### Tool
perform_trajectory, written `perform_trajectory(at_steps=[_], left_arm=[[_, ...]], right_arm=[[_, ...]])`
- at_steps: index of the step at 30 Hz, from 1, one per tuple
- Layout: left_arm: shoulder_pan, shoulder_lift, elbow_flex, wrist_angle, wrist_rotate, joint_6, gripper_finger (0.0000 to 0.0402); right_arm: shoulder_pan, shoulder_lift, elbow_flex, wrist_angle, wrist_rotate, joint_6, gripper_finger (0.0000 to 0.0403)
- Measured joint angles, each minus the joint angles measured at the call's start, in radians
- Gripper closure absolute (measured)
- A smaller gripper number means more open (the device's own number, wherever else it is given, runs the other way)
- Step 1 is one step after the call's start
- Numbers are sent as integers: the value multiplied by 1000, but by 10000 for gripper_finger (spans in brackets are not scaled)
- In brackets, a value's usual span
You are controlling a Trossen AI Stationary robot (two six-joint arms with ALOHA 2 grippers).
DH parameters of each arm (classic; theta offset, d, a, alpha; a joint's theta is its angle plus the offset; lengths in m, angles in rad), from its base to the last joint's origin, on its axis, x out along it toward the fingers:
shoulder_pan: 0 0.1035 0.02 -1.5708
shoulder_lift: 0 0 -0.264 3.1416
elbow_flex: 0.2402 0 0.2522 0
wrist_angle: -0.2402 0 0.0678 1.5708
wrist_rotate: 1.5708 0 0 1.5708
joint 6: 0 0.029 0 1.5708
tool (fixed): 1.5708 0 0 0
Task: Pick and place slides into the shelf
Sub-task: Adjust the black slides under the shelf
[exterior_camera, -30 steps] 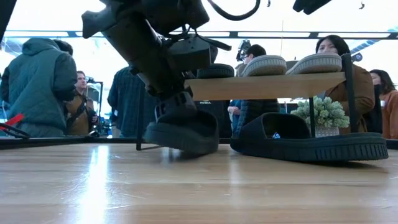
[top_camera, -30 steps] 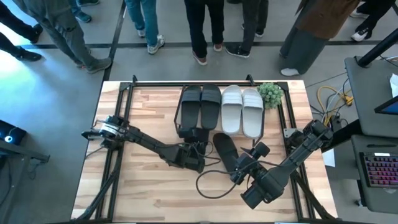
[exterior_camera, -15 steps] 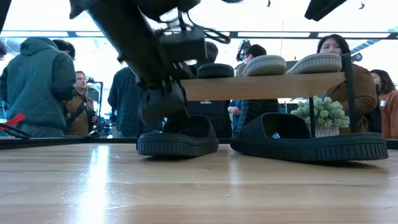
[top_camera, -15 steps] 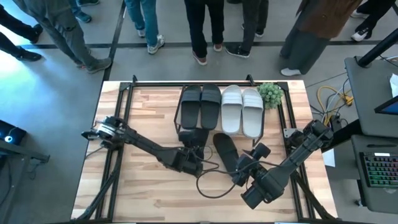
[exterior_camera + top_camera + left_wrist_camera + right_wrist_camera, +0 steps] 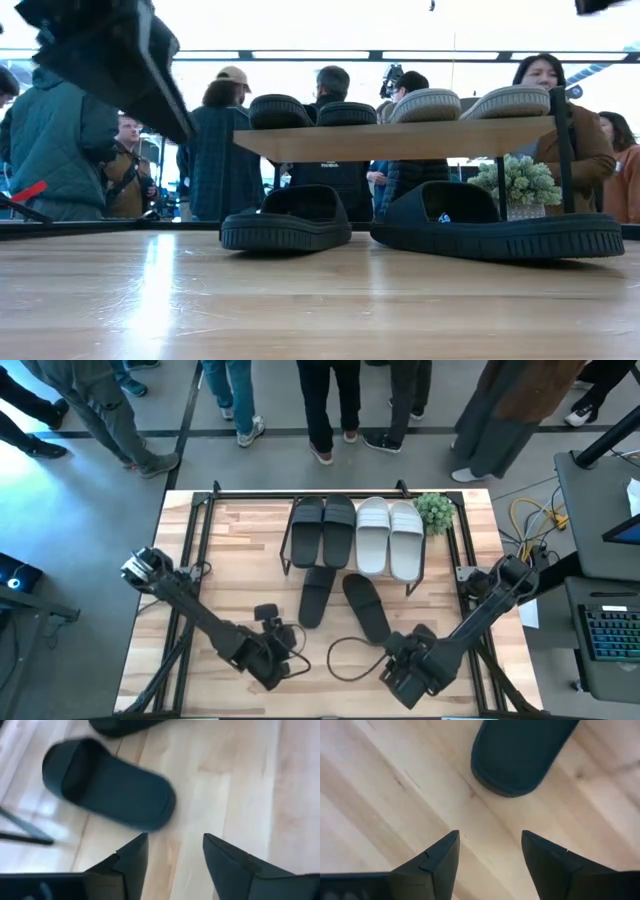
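Note:
Four slides lie sole-down on the shelf's (image 5: 350,500) wood top board: two black (image 5: 322,528), two pale (image 5: 389,536). Two more black slides rest flat on the table in front of it: the left one (image 5: 316,596) (image 5: 107,790) (image 5: 286,220) with its far end at the shelf's front edge, the right one (image 5: 365,607) (image 5: 520,755) (image 5: 500,225) slanted beside it. My left gripper (image 5: 275,635) (image 5: 175,850) hovers open, near of the left slide. My right gripper (image 5: 400,656) (image 5: 490,845) hovers open, near of the right slide's heel end.
A small green plant (image 5: 435,510) stands at the shelf's right end. A dark cable (image 5: 350,657) loops over the table between the arms. Black frame rails run along the table's left (image 5: 190,550) and right sides. People stand beyond the far edge.
My left gripper has set the tilted left black slide flat on the table at the shelf's front, let go, and drawn back up and toward the near edge. My right gripper has also pulled back toward the near edge, away from the right black slide.

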Motion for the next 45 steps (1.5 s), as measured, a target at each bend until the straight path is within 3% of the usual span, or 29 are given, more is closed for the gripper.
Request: perform_trajectory(at_steps=[6, 16, 20, 28, 38, 45], left_arm=[[-19, 0, -34, -7, 6, -157, 259], [-50, 0, -47, -7, -6, -245, 281], [-58, 0, -52, -18, -6, -297, 281], [-66, 0, -52, -59, -6, -370, 282], [-64, 0, -52, -60, -8, -373, 282], [-63, 46, -53, -20, -1, -373, 282]], right_arm=[[-28, 0, -114, 121, 2, 19, 242], [-68, 0, -225, 273, -67, -75, 386], [-110, 0, -255, 290, -54, -132, 391], [-206, 0, -225, 363, -32, -398, 394], [-333, 0, -251, 500, 16, -552, 394], [-346, -4, -237, 532, 35, -620, 394]])
